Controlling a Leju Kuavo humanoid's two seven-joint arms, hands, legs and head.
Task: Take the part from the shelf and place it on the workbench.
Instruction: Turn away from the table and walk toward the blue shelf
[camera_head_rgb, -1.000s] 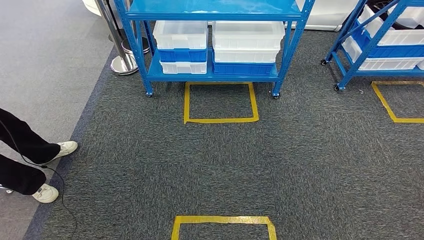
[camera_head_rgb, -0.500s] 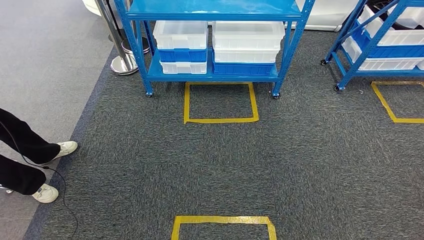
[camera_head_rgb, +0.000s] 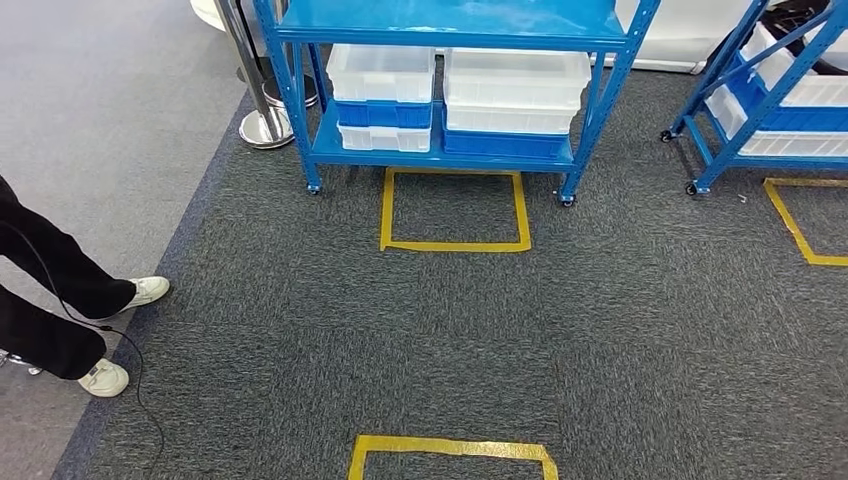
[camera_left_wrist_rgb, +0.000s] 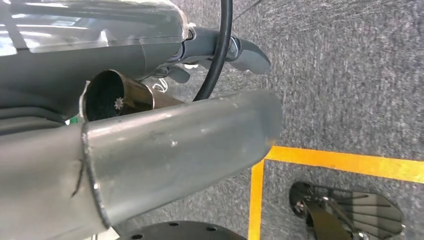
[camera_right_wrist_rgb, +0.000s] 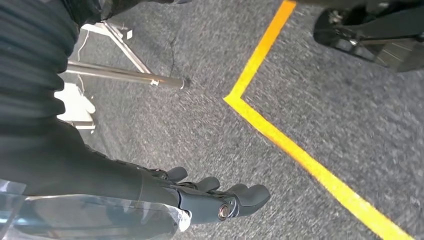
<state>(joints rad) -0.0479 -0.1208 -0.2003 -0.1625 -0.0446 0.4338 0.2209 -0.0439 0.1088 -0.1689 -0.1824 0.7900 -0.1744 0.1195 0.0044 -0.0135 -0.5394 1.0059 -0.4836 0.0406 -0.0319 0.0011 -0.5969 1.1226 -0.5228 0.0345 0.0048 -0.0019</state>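
Now, shelves: two blue racks on wheels, one shelf (camera_head_rgb: 455, 150) straight ahead, a second rack (camera_head_rgb: 770, 100) off to the right.
Bins: on the near shelf's lower tier, two stacks side by side, a left stack (camera_head_rgb: 383, 95) and a wider right stack (camera_head_rgb: 515, 100), each of white and blue bins; more bins on the second rack.
Part: somewhere in those bins if anywhere; too far off to pick out.
Floor marks: three yellow tape outlines on the dark carpet, a tape square (camera_head_rgb: 455, 210) right at the shelf's foot, one at the near edge, one by the second rack.
Bystander: a person (camera_head_rgb: 60, 310) in dark trousers and white shoes at the carpet's left edge, a thin cable trailing beside the feet.
Post: chrome stanchion base (camera_head_rgb: 265, 125) beside the shelf's left leg.
Left hand (camera_left_wrist_rgb: 225, 50): hanging over carpet, in view above a metal tube, crossed by a black cable; can't tell how its fingers lie.
Right hand (camera_right_wrist_rgb: 220, 197): hanging over carpet near a yellow line, fingers loosely curled and apart, holding nothing.
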